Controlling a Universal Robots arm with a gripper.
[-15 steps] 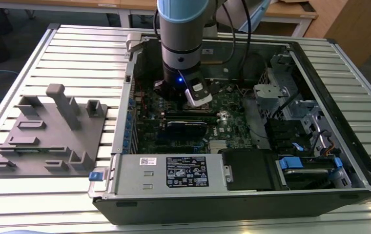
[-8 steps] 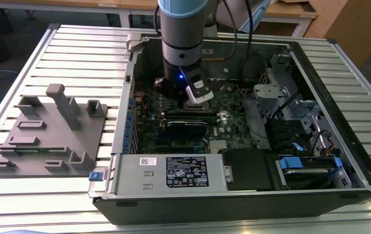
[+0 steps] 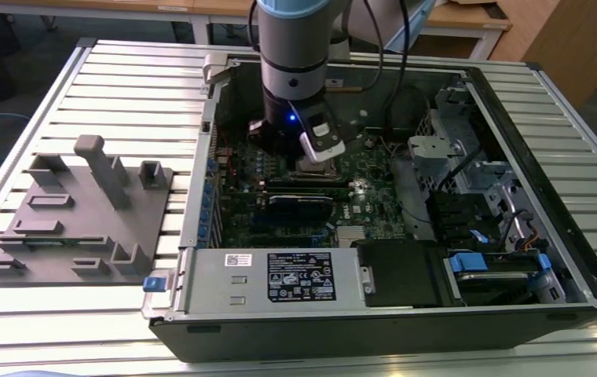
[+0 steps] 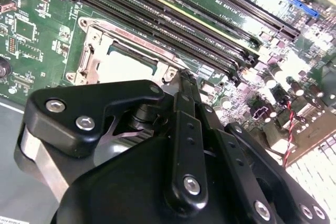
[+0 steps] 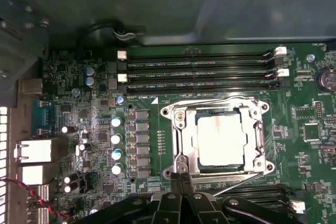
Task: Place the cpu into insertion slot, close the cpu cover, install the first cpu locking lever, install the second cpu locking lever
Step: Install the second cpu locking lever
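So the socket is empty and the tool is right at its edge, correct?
Not quite. The socket is not empty: the cpu sits in it, as the first wrist view shows. The tool is right at its edge.

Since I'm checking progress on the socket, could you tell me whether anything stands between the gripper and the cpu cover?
Nothing visible does. The gripper sits right at the edge of the cpu cover, which lies flat over the cpu in the insertion slot.
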